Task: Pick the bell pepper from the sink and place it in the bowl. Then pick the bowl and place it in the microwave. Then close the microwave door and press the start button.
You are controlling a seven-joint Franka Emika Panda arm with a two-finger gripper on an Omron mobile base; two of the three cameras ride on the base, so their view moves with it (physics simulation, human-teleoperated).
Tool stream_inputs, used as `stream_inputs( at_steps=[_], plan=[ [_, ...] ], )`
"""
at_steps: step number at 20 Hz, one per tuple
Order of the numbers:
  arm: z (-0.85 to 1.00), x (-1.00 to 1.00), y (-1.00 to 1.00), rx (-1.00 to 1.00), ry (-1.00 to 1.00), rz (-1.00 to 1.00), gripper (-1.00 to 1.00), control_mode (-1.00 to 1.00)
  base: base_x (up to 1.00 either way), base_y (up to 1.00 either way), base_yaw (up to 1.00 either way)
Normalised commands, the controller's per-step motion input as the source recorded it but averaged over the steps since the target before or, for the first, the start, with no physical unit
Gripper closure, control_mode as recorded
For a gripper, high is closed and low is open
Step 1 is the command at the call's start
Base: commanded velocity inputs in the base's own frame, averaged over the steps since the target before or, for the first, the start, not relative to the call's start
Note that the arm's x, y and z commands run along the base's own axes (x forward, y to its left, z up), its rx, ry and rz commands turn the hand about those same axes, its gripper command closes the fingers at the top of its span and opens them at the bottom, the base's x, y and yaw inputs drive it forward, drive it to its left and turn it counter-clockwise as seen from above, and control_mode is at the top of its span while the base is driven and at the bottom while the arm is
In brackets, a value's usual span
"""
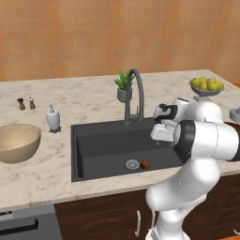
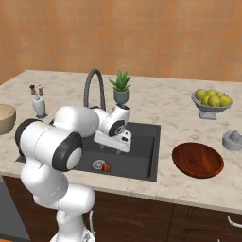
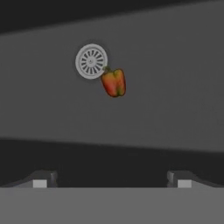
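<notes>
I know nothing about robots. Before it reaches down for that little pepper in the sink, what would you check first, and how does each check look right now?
1. Pincer open wide enough for the pepper: ok, the fingertips stand far apart.
2. Pincer empty: ok, nothing sits between the tips.
3. Pepper in sight and uncovered: ok, it lies on the sink floor, touching the drain ring.
4. Pincer centred over the pepper: ok roughly; in the hand view the pepper sits near the middle line.
5. Faucet out of the way: cannot tell, it rises close beside the hand.
6. Beige bowl ready: ok, empty on the counter, left of the sink.

Faucet [image 1: 134, 93] (rear rim) beside gripper [image 3: 112, 178]
</notes>
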Motion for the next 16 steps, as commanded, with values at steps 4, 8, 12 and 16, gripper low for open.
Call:
stream_inputs(
  at_steps=[4,8,12,16],
  plan=[
    [-0.32,0.16,0.04,-0.01,0.00,0.00,-1.00,-1.00,0.00,0.00,0.00],
    [-0.44,0.03,0.21,-0.03,0.00,0.00,-1.00,-1.00,0.00,0.00,0.00],
    [-0.36,0.11,0.30,-0.06,-0.02,0.00,-1.00,-1.00,0.00,0.00,0.00],
    [-0.31,0.06,0.08,-0.01,0.00,0.00,-1.00,-1.00,0.00,0.00,0.00]
  ],
)
